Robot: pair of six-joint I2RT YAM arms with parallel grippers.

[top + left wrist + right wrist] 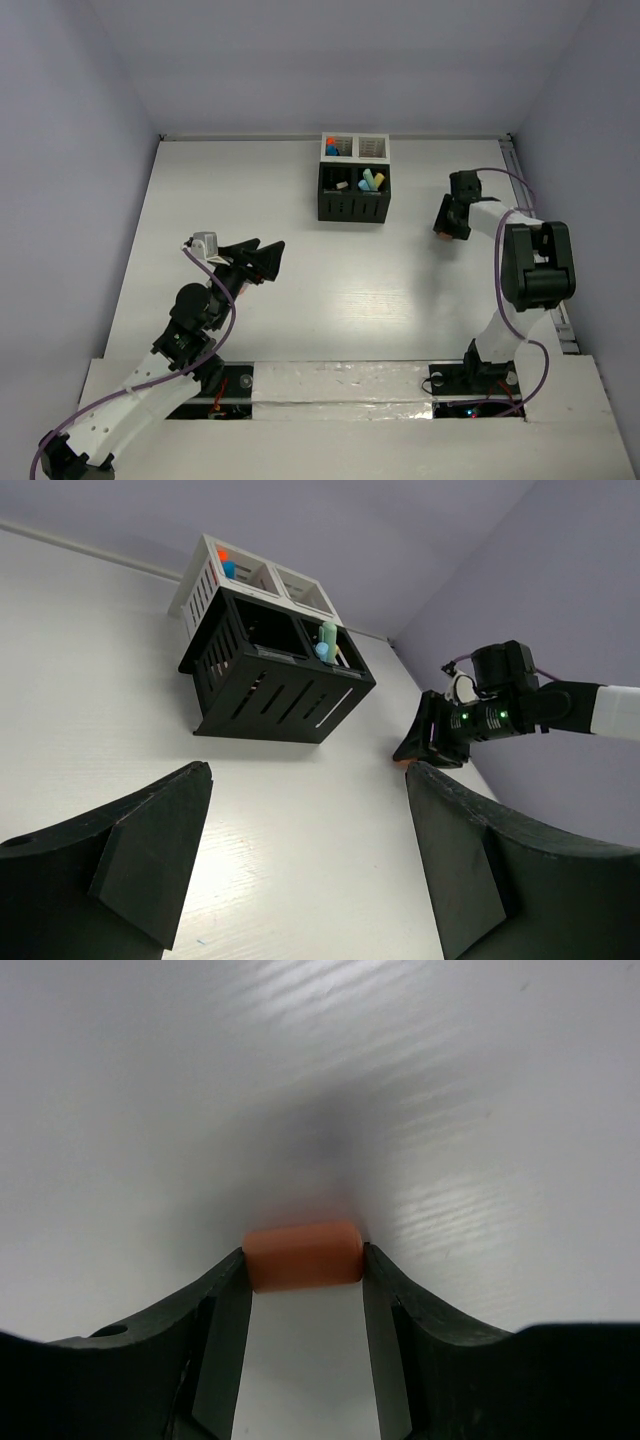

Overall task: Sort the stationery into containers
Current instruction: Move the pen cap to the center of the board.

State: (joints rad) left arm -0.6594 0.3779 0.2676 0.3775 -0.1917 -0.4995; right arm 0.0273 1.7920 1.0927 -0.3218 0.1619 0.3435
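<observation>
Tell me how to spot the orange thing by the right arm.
On the white table, look right of the black-and-white box to the right gripper. Between its fingertips lies a small orange eraser, stubby and rounded. Unlike the pens standing in the box, it lies outside.

**Two Arms in Black and White**

Left of the organizer [353, 190], the left arm [180, 340] is built of black joints and a white lower link. A purple cable [232, 315] is looped along it, and a small white-grey block [205, 241] is mounted at the wrist. The left gripper [270, 262] is fitted with matte black, wedge-shaped fingers [150, 850]. Right of the organizer, the right arm [538, 265] is made up of a bulky black housing between white links, and it too is trailed by purple cable. Green lights [465, 717] are seen on the black body of the right gripper [447, 225].
</observation>
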